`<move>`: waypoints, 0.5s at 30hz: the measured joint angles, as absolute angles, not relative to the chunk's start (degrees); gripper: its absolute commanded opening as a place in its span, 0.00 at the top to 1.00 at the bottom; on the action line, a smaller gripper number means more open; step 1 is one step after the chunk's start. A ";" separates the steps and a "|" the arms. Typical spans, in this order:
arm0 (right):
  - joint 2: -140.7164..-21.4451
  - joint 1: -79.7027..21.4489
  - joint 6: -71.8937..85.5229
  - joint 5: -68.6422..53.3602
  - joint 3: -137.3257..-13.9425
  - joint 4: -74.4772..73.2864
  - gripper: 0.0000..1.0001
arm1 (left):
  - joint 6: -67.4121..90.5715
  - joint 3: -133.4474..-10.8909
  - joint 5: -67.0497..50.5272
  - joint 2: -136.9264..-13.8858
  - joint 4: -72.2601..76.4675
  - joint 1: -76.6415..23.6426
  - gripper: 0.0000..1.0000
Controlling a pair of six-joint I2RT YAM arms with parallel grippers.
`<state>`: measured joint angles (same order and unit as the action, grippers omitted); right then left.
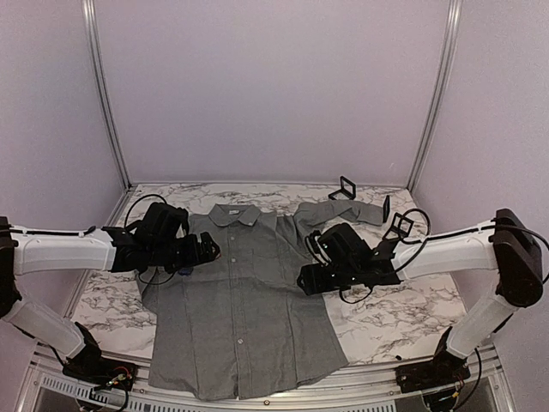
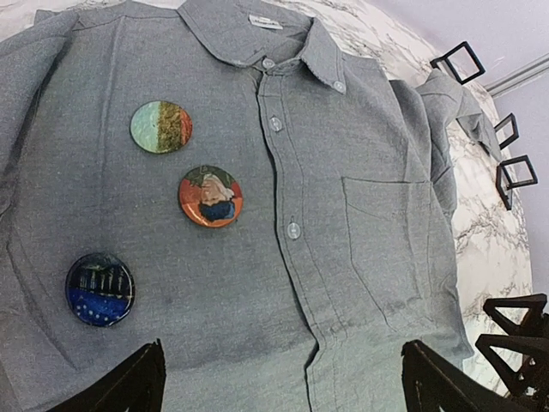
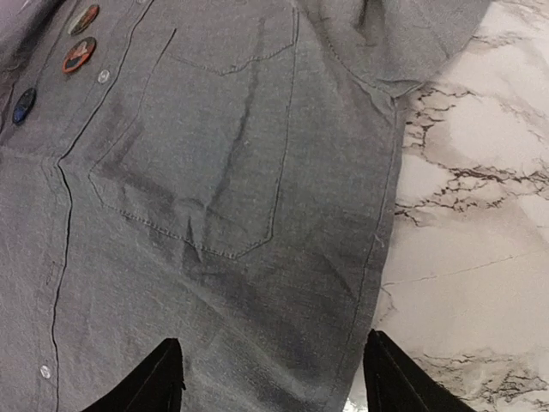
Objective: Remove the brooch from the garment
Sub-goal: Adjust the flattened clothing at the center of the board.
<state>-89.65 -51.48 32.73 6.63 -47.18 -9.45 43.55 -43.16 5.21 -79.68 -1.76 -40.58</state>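
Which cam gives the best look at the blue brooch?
Left wrist: blue brooch is whole and face-on on the shirt. Right wrist shows it small, oblique, at the left edge. Top external: hidden under the left arm.

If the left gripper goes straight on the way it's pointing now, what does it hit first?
The left gripper would probably meet the grey shirt first, at its button placket, between the orange brooch and the chest pocket; depth is unclear.

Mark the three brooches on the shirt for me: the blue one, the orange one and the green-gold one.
blue brooch (image 2: 99, 290): left wrist view, centre of its face.
orange brooch (image 2: 210, 196): left wrist view, centre of its face.
green-and-gold brooch (image 2: 161, 127): left wrist view, where its two colours meet.
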 measured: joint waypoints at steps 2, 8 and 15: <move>-89.65 -50.76 32.25 6.24 -48.47 -9.67 0.25 | 44.03 -43.66 5.56 -79.68 -1.61 -40.58 0.01; -89.71 -47.27 30.70 6.33 -50.85 -9.19 0.22 | 43.51 -45.45 7.14 -79.68 -1.80 -40.62 0.01; -93.65 -44.97 29.50 8.73 -53.54 -8.16 0.20 | 41.58 -47.64 8.69 -79.68 -1.10 -40.07 0.01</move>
<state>-93.65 -44.97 29.50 8.73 -53.54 -8.16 41.58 -47.64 8.69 -79.68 -1.10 -40.07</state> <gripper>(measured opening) 0.792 0.989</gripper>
